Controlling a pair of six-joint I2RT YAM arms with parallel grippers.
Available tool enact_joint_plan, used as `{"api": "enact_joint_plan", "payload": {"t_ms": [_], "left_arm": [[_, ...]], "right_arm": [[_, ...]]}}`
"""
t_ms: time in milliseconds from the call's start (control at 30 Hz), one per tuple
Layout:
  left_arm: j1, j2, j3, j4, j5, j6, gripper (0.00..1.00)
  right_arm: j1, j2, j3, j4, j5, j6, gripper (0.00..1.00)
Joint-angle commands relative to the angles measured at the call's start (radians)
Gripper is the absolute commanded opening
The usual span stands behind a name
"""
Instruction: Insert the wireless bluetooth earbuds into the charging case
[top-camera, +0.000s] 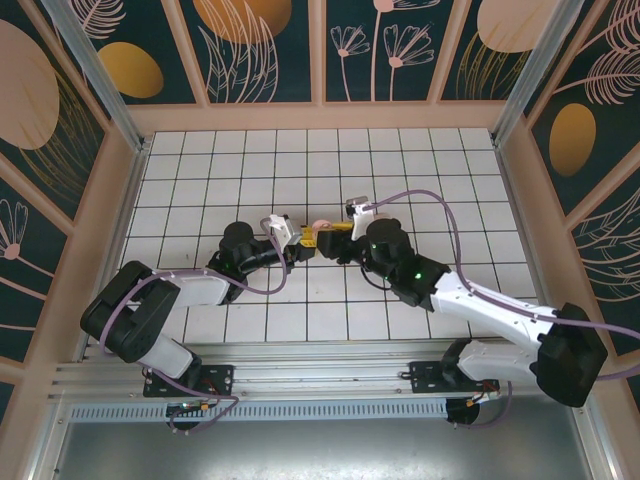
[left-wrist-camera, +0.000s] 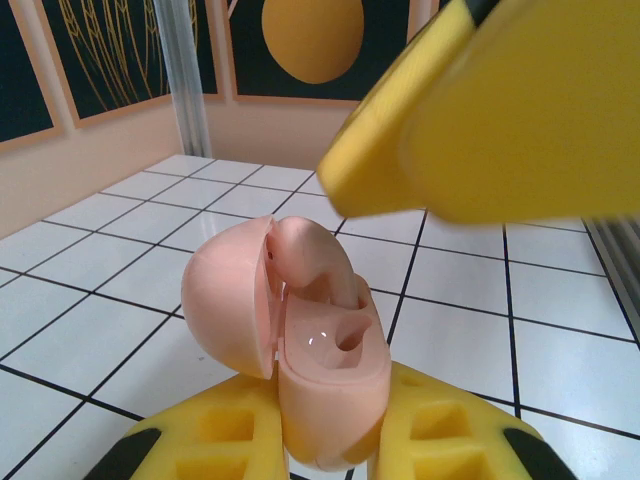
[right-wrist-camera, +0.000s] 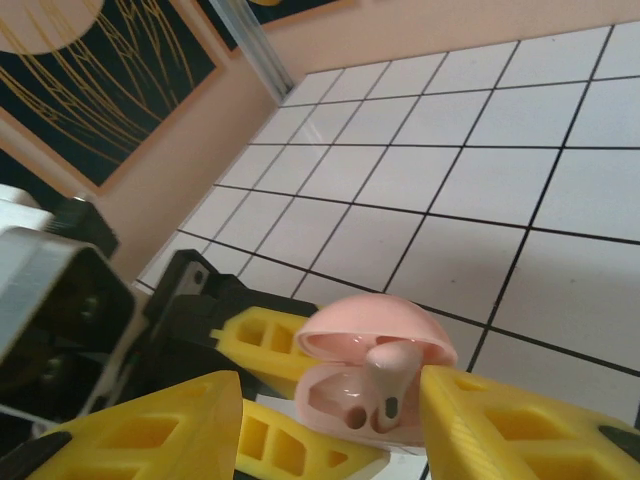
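Inside the clenched left pincer (left-wrist-camera: 330, 448) sits the charging case (left-wrist-camera: 325, 345); right pincer (right-wrist-camera: 340, 435), parted, flanks the earbud (right-wrist-camera: 384, 385).

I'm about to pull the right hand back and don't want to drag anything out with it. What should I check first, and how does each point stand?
1. Left hand clamps the charging case: ok.
2. Lid open: ok.
3. Earbud stands in the case: ok.
4. Earbud fully seated: cannot tell.
5. Right hand open, a finger on either side of the earbud: ok.
6. Right hand's fingers clear of the earbud: cannot tell.
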Motion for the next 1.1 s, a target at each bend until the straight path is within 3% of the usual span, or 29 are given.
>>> {"api": "enact_joint_plan", "payload": {"t_ms": [0, 233, 533, 1067], "left_arm": [[-0.002, -0.020, 0.012, 0.029, -0.001, 0.004, 0.11], [-0.001, -0.021, 0.014, 0.027, 0.000, 0.007, 0.11], [-0.001, -0.019, 0.018, 0.025, 0.003, 0.007, 0.11], [-0.002, -0.020, 0.022, 0.021, 0.004, 0.007, 0.11]], "right_arm": [[-0.028, -0.042, 0.036, 0.024, -0.086, 0.022, 0.51], [-0.103, -0.062, 0.045, 0.008, -0.192, 0.055, 0.48], [-0.187, -0.016, 0.057, -0.015, -0.334, 0.110, 0.33], [-0.186, 0.072, 0.088, -0.050, -0.356, 0.130, 0.29]]}}
